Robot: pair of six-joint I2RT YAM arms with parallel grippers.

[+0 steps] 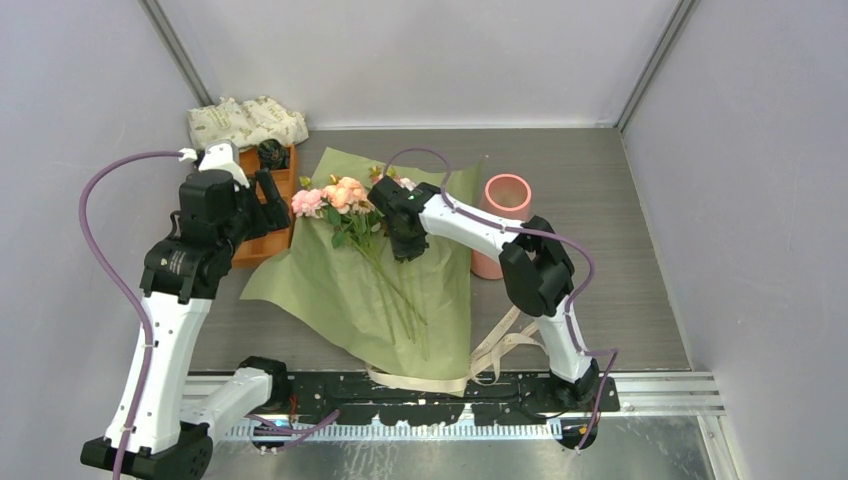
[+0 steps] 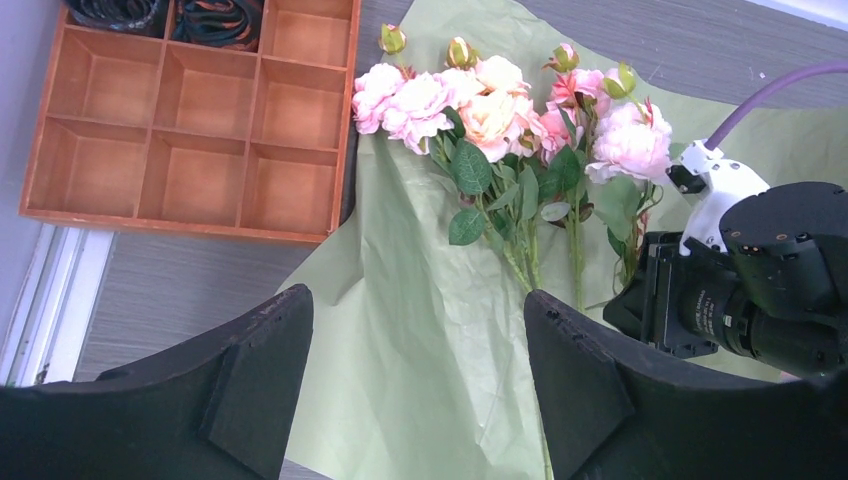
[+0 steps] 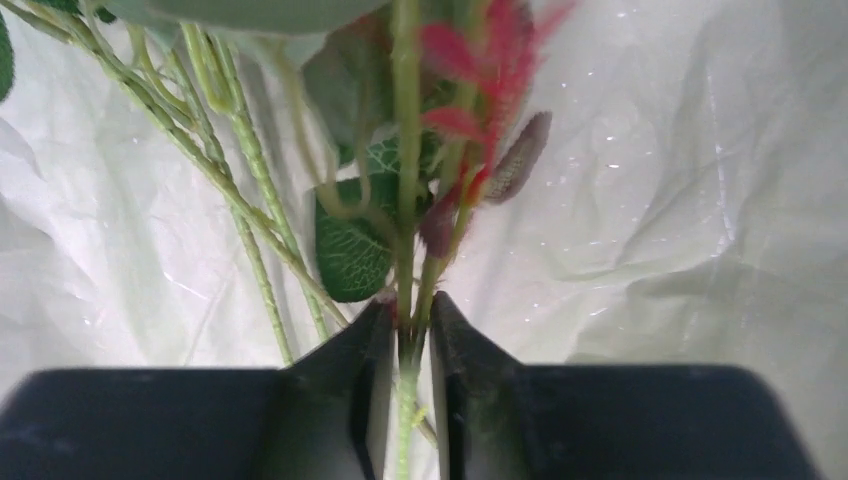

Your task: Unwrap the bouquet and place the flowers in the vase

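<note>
Right arm (image 1: 470,228) hides part of the vase (image 1: 507,195); flowers (image 3: 405,150) blurred.

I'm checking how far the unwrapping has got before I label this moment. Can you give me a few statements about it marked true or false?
1. The right claw is shut on a flower stem. True.
2. The left claw grips the green paper. False: it is open above the paper and holds nothing.
3. The vase has flowers in it. False: the flowers lie on the green paper, and the vase stands beside the paper.
4. The green paper is spread open under the flowers. True.
5. The ribbon is tied round the stems. False: it lies loose at the paper's near edge.
</note>
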